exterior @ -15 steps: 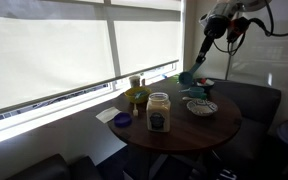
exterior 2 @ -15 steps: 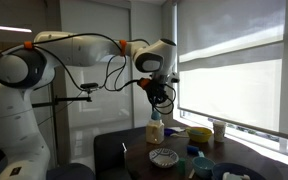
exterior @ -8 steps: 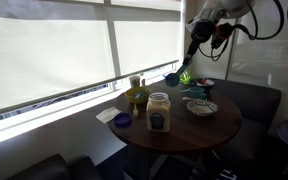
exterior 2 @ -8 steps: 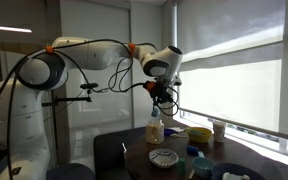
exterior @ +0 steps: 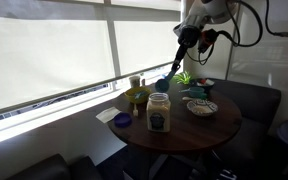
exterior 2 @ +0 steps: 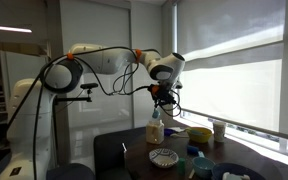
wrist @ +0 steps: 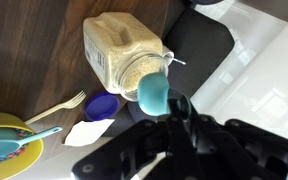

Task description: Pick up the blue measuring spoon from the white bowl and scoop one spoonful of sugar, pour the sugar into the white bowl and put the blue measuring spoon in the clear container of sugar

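Observation:
My gripper (exterior: 180, 52) is shut on the handle of the blue measuring spoon (exterior: 163, 84) and holds it just above the clear container of sugar (exterior: 159, 113). In the wrist view the spoon's round blue head (wrist: 154, 93) hangs at the jar's open mouth, and the pale sugar (wrist: 117, 48) shows through the jar's wall. The gripper (wrist: 174, 108) looks dark below the spoon. The white bowl (exterior: 202, 108) sits on the round table beside the jar. It also shows in an exterior view (exterior 2: 164, 157), in front of the jar (exterior 2: 155, 130) and under the gripper (exterior 2: 164, 97).
The table is round and dark (exterior: 189, 136). A small dark-blue dish (exterior: 122, 120) and a yellow bowl (exterior: 136, 97) stand near the clear jar. In the wrist view I see a yellow bowl (wrist: 4, 128) with a teal spoon, a fork (wrist: 59, 105) and a white napkin (wrist: 87, 133). Dark chairs surround the table.
My arm has swung from above the white bowl toward the clear jar with the spoon in it. The spoon's head now hangs at the jar's mouth.

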`<state>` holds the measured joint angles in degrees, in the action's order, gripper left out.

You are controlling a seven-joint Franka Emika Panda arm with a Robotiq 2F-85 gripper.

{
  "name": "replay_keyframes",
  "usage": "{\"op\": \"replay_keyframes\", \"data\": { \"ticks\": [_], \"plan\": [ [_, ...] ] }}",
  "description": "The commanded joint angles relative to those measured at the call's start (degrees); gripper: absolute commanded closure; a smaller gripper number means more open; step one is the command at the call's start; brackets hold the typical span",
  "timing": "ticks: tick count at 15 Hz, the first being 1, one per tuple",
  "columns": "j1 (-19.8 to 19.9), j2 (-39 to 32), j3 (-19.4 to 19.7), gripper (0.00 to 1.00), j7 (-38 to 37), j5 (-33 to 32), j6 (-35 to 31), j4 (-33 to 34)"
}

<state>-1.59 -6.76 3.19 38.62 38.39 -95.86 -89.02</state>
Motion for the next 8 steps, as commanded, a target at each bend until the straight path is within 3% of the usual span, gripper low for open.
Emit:
{"op": "replay_keyframes", "data": {
  "ticks": [1, 8],
  "plan": [
    [0.9, -3.9, -2.2, 0.98, -2.3, -3.1, 1.6, 5.0],
    [1.3, -7.5, -4.5, 0.98, -2.7, -5.3, 2.4, 7.9]
  ]
}}
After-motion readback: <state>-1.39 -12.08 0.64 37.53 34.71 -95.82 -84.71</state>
